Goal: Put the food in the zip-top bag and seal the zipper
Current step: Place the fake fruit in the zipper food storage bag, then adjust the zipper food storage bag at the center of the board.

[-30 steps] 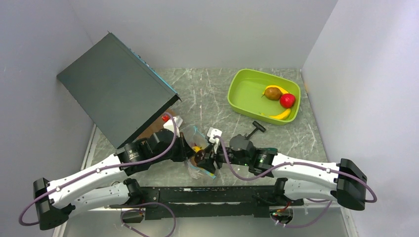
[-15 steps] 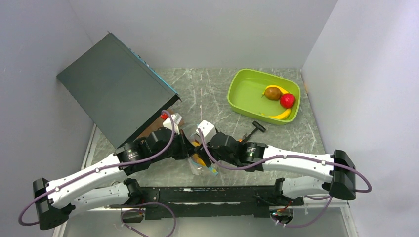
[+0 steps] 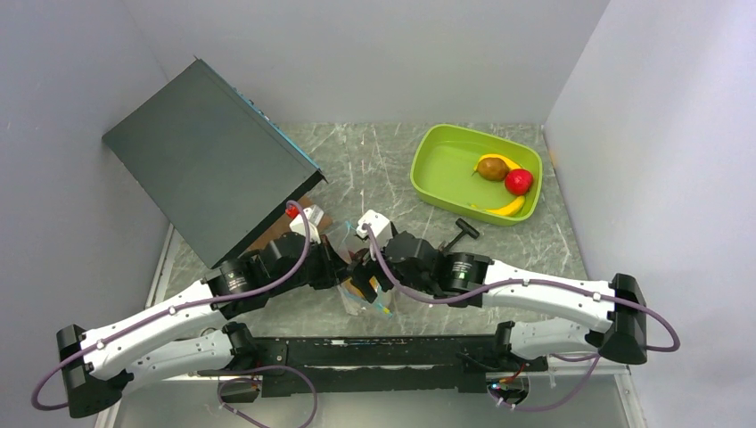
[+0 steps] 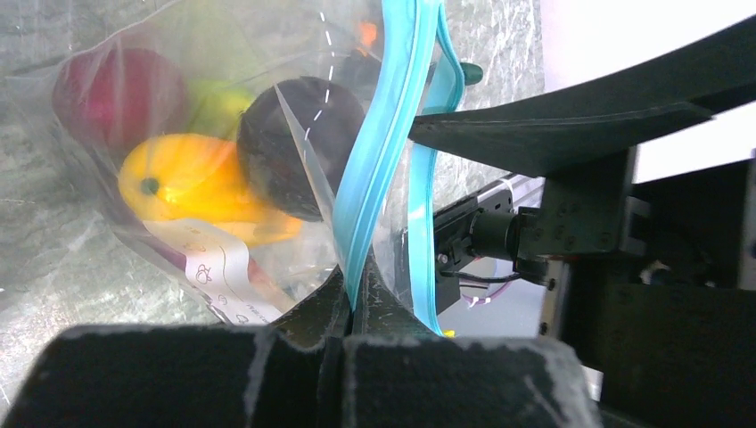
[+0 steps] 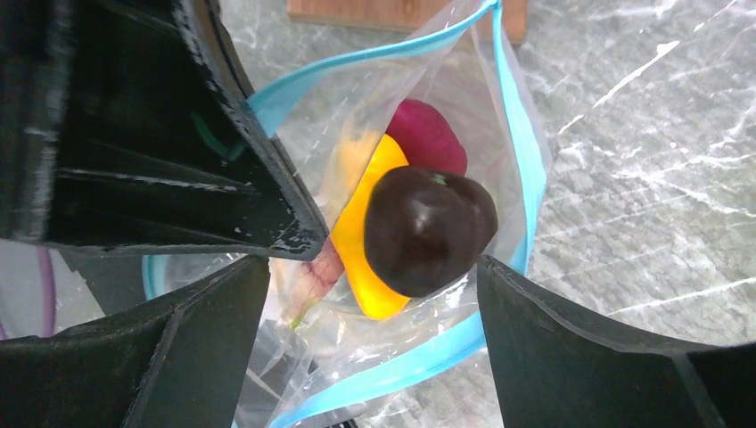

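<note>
Both left fingers (image 4: 308,319) pinch the zipper (image 4: 385,152), running lengthwise away from them; right fingers (image 5: 615,357) spread wide.

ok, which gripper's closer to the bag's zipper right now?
Left. The left gripper is shut on the zipper itself; the right gripper hangs open above the zip-top bag's open mouth.

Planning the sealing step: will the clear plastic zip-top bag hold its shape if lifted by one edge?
Probably not: the clear plastic zip-top bag looks thin and creased, so it should sag. Its blue-green zipper strip curves above where the left gripper pinches it, suggesting floppiness. The round dark plum inside would likely roll to the low end.
</note>
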Available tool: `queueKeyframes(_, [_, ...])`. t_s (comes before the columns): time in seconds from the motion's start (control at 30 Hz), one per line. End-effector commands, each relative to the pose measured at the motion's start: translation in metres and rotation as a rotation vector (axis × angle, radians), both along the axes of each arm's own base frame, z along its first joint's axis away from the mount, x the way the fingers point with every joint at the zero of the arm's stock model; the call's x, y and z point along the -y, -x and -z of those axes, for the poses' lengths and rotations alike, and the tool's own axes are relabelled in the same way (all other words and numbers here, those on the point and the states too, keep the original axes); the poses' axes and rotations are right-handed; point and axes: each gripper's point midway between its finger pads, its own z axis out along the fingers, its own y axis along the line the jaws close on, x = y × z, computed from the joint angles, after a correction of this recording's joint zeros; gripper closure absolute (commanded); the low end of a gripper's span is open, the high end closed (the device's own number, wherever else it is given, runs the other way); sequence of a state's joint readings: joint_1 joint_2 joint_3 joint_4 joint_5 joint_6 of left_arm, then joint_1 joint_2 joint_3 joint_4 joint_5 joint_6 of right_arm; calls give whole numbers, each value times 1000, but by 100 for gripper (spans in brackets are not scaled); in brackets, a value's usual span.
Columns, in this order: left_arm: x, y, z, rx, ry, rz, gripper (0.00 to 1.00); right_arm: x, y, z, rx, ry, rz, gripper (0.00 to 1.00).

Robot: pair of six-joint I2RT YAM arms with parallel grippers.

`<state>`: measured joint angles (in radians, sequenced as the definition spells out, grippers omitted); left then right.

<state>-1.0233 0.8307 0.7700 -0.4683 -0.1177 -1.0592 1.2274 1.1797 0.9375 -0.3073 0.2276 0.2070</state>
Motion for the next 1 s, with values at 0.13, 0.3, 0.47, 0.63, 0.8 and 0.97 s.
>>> queueKeyframes(0.13, [3, -5, -21, 52, 62, -12, 100, 9, -15, -75, 93, -180, 99, 15])
queueKeyframes(0.3, [2, -5, -25, 57, 50, -8, 100, 37, -26, -56, 38, -197, 286, 20])
queueKeyframes(0.47, [5, -5, -23, 56, 44, 6, 100, 37, -24, -48, -4, -243, 307, 34])
queueKeyframes(0.63, [7, -7, -27, 62, 47, 3, 100, 12, -11, -45, -58, -259, 198, 57])
queueKeyframes(0.8, [4, -8, -33, 66, 51, -15, 100, 4, -16, -44, -54, -234, 199, 78])
queueKeyframes(0.97, [-10, -10, -44, 81, 27, -61, 100, 10, -33, -64, 27, -205, 261, 100])
